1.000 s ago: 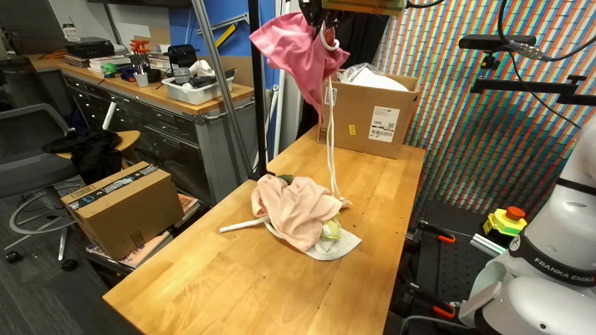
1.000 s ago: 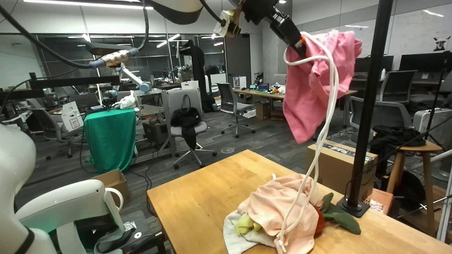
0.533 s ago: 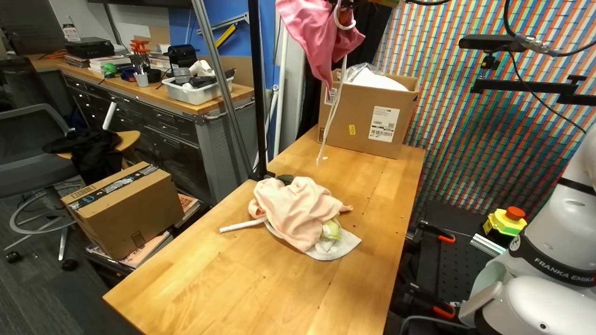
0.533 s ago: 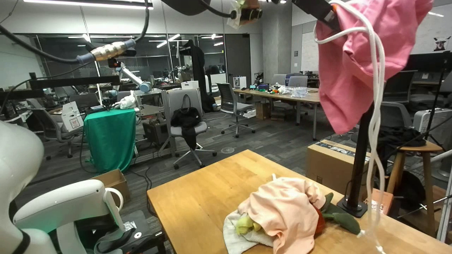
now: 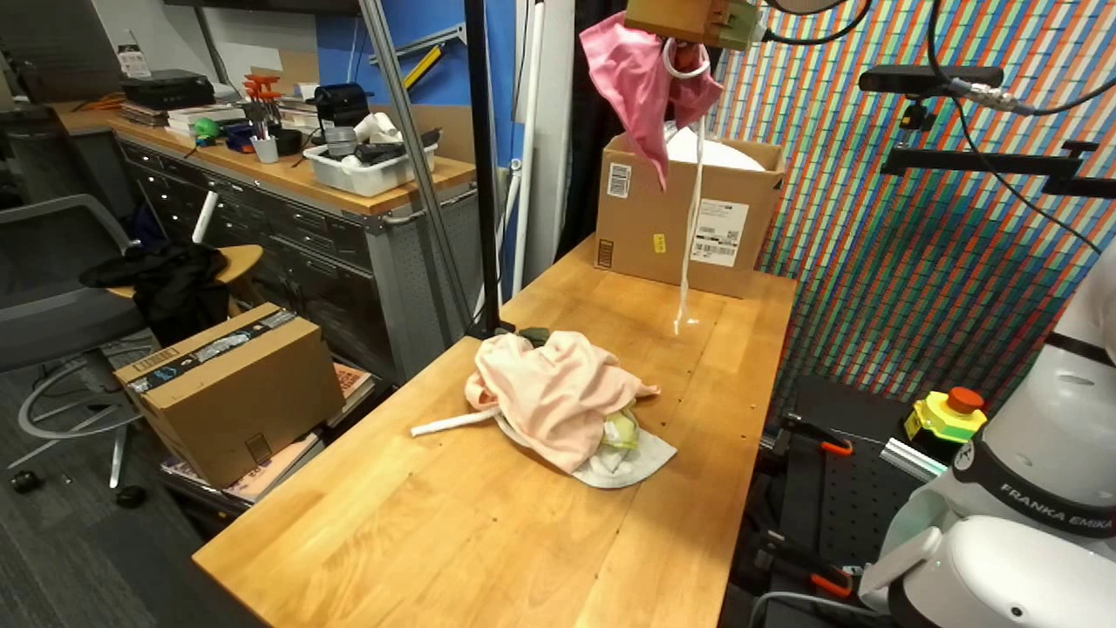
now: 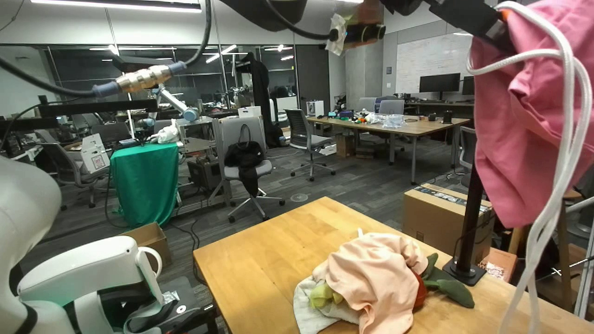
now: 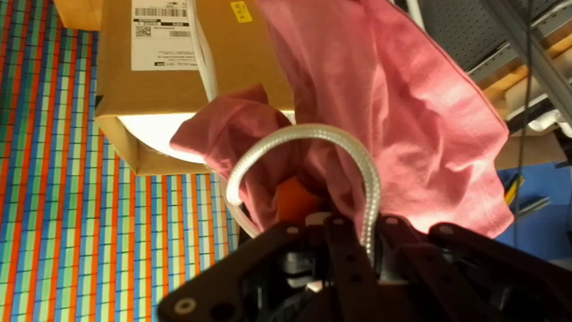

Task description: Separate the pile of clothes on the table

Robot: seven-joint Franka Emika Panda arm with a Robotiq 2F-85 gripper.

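Pile of clothes (image 5: 554,397) rests on the table (image 5: 418,541), below your gripper (image 6: 503,37); you have its jaws nearly together, pinching the pink cloth (image 6: 519,139), which hangs beneath with a white cord (image 7: 313,131) looped alongside.

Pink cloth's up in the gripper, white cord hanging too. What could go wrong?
The white cord loops at the gripper beside the pink cloth, so it may catch there on release. Dangling below, it might also snag when lowered. The peach cloth partly covers the white cloth, so they might come up together.
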